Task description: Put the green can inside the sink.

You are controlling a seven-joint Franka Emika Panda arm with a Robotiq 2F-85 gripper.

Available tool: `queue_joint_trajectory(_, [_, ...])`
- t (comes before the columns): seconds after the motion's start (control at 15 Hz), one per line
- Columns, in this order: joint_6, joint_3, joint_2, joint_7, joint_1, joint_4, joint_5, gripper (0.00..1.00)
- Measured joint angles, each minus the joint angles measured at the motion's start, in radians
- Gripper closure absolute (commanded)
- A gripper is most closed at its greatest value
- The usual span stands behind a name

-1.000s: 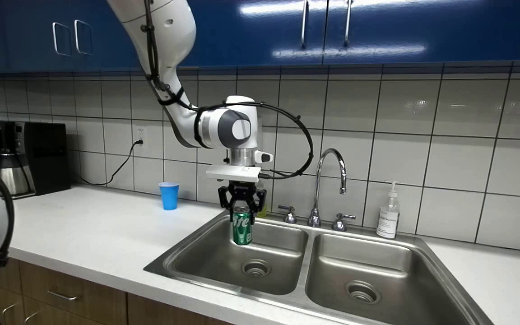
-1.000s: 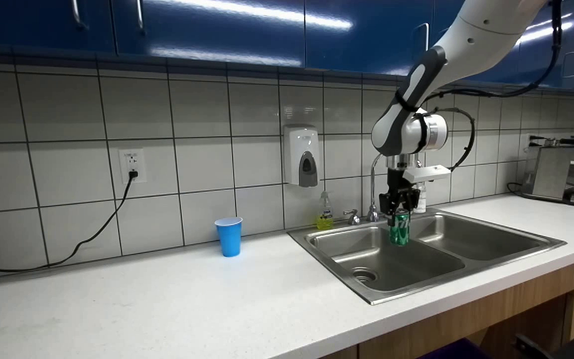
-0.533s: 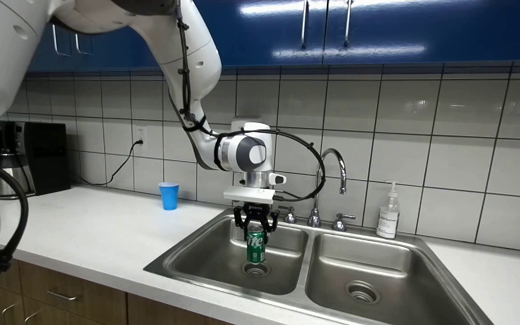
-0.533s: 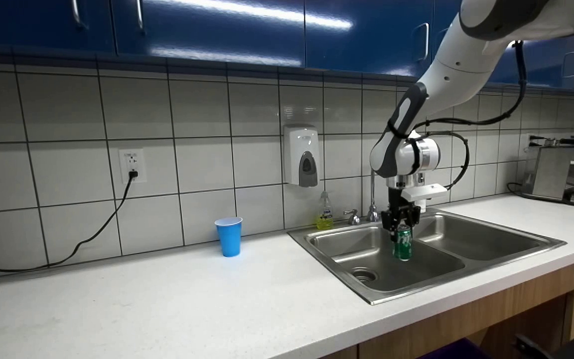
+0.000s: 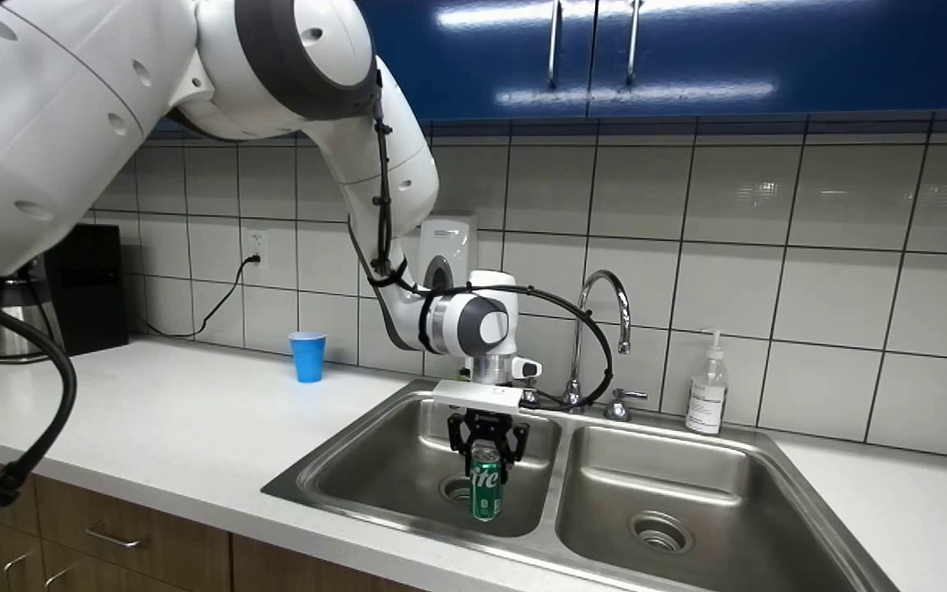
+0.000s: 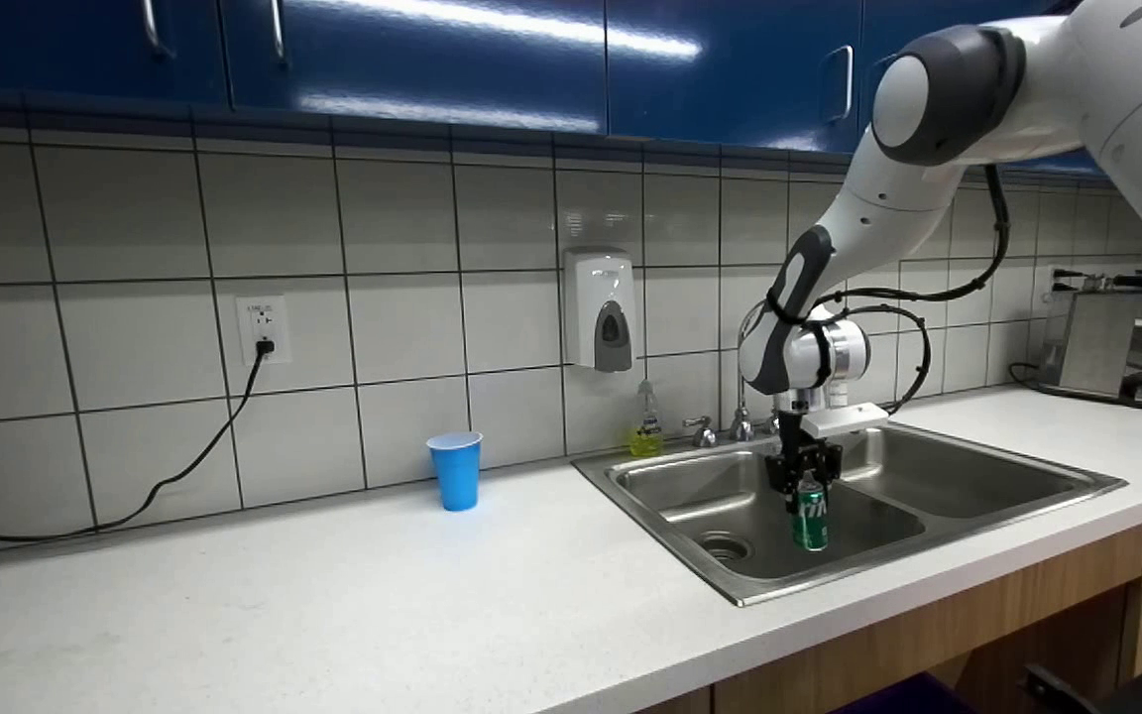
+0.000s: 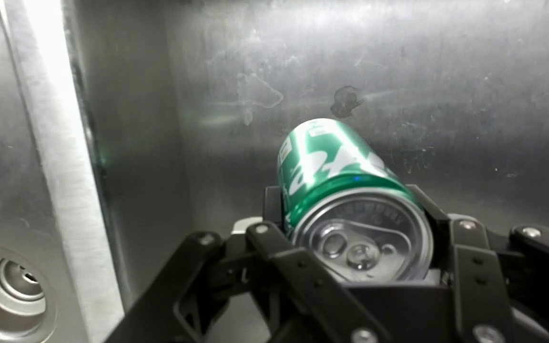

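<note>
The green can [image 5: 487, 497] with its silvery top is upright in my gripper [image 5: 487, 473], inside the sink basin nearer the blue cup. The can also shows in an exterior view [image 6: 811, 526] and the wrist view [image 7: 331, 157]. In the wrist view the fingers [image 7: 346, 200] are shut on both sides of the can near its top. The steel double sink [image 5: 554, 493] also shows in an exterior view [image 6: 749, 526]; its divider [image 7: 60, 157] is at the left in the wrist view. I cannot tell whether the can's base touches the basin floor.
A chrome faucet [image 5: 623, 304] and its handle [image 5: 617, 407] stand behind the sink, close to the arm's cable. A pump bottle [image 5: 706, 395] and a yellow spray bottle [image 6: 646, 431] stand at the back rim. A blue cup [image 6: 457, 474] is on the counter.
My gripper has moved down and toward the front of the sink with the green can in it, from the basin's back to deeper inside the same basin. The grip has stayed shut.
</note>
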Motion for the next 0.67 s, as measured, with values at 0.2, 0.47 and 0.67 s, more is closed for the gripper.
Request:
queue_joint_trajectory(0.2, [0.000,0.008,0.055,0.000,-0.014,0.046,0.000,0.62])
queue_joint_trajectory(0.47, [-0.001,0.009,0.105,0.000,-0.023,0.093,0.000,0.62])
queue_joint_trajectory(0.67, [-0.002,0.010,0.127,0.000,-0.030,0.115,0.000,0.62])
